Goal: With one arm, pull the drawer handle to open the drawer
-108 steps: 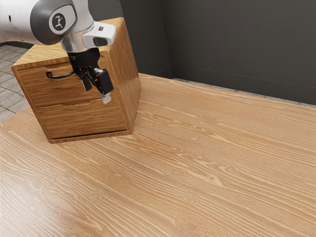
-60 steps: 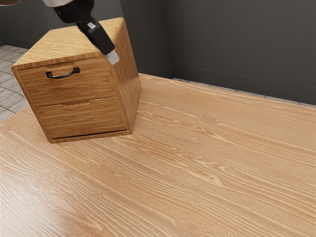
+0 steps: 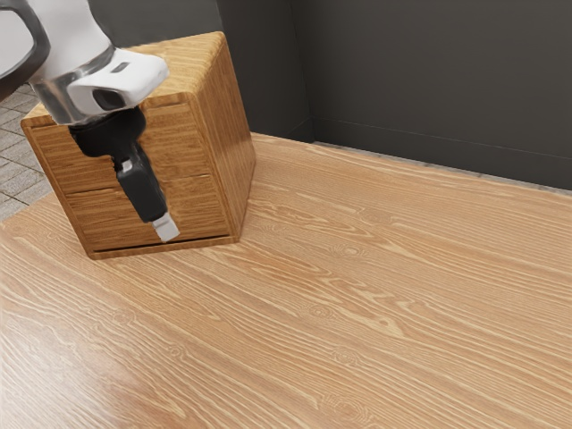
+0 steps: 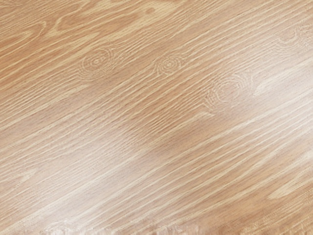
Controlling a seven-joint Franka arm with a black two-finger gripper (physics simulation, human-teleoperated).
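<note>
A wooden cabinet [image 3: 219, 107] with two drawer fronts stands at the back of the exterior view's left. The upper drawer front [image 3: 179, 143] sits flush with the cabinet, as does the lower one [image 3: 201, 210]. My white hand [image 3: 107, 80] hangs in front of the upper drawer and hides its black handle. My gripper [image 3: 164, 229] slants down across the lower drawer front, its pale tip near the cabinet's bottom edge. It holds nothing that I can see. In the wrist view the wooden tabletop [image 4: 156, 117] lies just below the hand.
The broad wooden table [image 3: 375, 295] stretches toward the exterior view's right and front. A dark wall [image 3: 429, 71] runs behind it. Tiled floor [image 3: 13, 170] shows past the table's edge at the exterior view's left.
My hand went from beside the handle up above the cabinet, then came back down in front of the drawers, lower than before, covering the handle. The drawer front has not moved.
</note>
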